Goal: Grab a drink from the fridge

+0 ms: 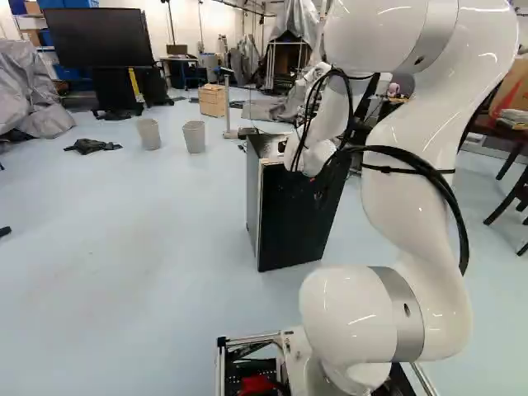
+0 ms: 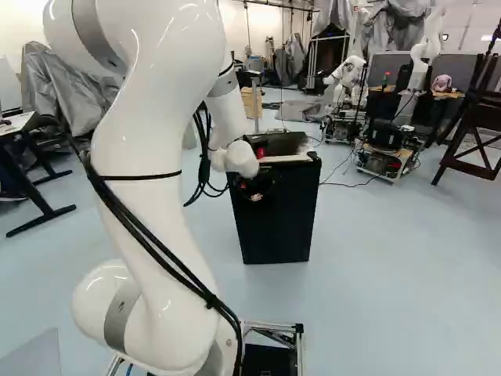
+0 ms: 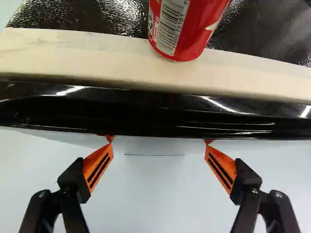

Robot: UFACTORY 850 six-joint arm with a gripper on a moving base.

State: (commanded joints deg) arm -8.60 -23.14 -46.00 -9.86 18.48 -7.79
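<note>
At the black fridge's near upper side in the right base view is my gripper (image 2: 255, 190), its fingertips hard to make out against the dark panel. The fridge (image 2: 280, 223) stands upright on the floor; the left base view shows the same fridge (image 1: 299, 219). A red can (image 2: 260, 152) stands on its top, by the pale front strip. In the wrist view, the gripper (image 3: 159, 140) is open with nothing gripped, its orange pads wide apart at the fridge's black edge (image 3: 146, 114). The can (image 3: 182, 29) rests beyond that edge, ahead of the fingers, partly on the pale strip.
Two grey bins (image 1: 195, 136) and a wooden box (image 1: 213, 100) stand beyond the fridge, to its left in the left base view. Another robot (image 2: 387, 141) is at the right of the right base view, near a dark wooden frame (image 2: 470, 129). Cables cross the floor.
</note>
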